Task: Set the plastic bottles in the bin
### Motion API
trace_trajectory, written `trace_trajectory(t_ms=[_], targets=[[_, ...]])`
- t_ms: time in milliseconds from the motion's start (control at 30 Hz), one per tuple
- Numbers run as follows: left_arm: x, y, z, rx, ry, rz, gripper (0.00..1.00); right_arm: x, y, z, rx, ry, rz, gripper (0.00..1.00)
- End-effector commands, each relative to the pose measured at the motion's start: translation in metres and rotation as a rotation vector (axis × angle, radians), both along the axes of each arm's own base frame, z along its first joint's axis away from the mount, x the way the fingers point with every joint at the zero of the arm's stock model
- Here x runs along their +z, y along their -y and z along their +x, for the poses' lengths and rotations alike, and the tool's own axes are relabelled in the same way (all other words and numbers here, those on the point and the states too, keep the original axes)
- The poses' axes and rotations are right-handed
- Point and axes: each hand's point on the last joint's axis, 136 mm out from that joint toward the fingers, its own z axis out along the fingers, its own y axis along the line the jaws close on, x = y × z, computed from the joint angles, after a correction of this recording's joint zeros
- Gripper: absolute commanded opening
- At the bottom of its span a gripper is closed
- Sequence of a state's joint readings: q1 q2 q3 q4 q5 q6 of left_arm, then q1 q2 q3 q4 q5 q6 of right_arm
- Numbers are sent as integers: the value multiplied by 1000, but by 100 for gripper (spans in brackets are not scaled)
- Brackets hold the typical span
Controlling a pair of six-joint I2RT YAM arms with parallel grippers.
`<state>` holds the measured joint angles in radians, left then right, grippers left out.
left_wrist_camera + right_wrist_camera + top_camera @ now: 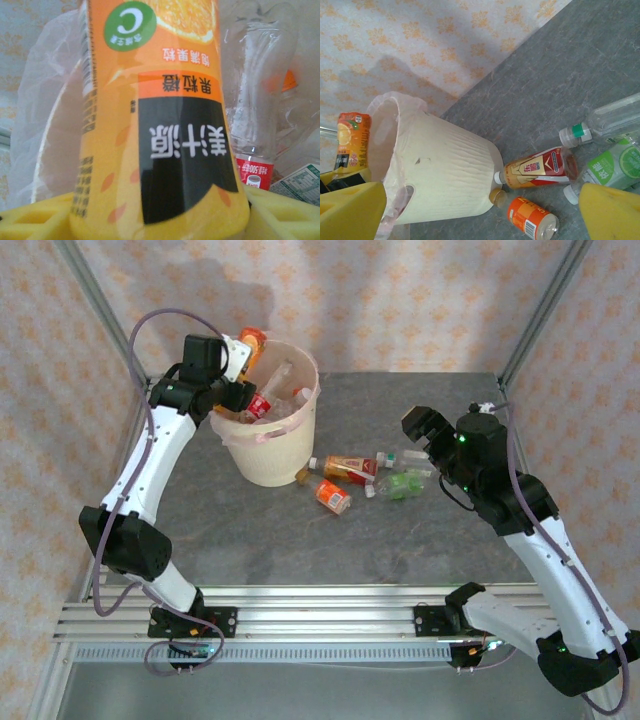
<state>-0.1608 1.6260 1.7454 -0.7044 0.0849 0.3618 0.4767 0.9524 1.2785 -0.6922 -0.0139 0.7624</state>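
Left end effector (243, 360) releasing orange juice bottle (252, 339), long axis near vertical, at far-left rim of bin (285, 455). Right end effector (420, 426) spread wide, empty. Loose bottles (345, 468) lie on bench (250, 540) just left of it, nearer right arm.

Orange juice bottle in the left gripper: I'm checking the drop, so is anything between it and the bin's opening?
Nothing visible. The left gripper is releasing the orange bottle at the rim of the bin; other bottles lie inside.
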Motion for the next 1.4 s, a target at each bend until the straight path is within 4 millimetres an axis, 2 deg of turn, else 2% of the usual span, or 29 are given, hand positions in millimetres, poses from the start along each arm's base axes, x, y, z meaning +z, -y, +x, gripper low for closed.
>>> trace_trajectory(t_ms=[0,67,333,467,567,833,1067,1200,1367], targets=[[2,-10,-5,27,-10,25,81,-5,7,-2,-29,-7,-18,99],[6,-11,-6,27,0,24,84,-5,7,-2,-29,-6,-17,99],[19,-15,-6,60,35,13,84,-7,8,-1,-33,-10,-29,99],[29,-26,1,152,81,-5,77,-12,10,-1,-42,-25,-40,99],[33,-36,10,241,109,-16,66,-15,10,0,-44,-33,-43,99],[25,-8,28,178,61,-173,56,-21,8,3,-40,-49,-53,99],[-2,-8,41,213,-19,-174,44,-31,8,6,-43,-80,-82,99],[-16,-7,42,218,-57,-167,39,-46,11,6,-58,-129,-109,99],[-27,-8,38,218,-85,-157,38,-80,12,4,-78,-230,-130,99]])
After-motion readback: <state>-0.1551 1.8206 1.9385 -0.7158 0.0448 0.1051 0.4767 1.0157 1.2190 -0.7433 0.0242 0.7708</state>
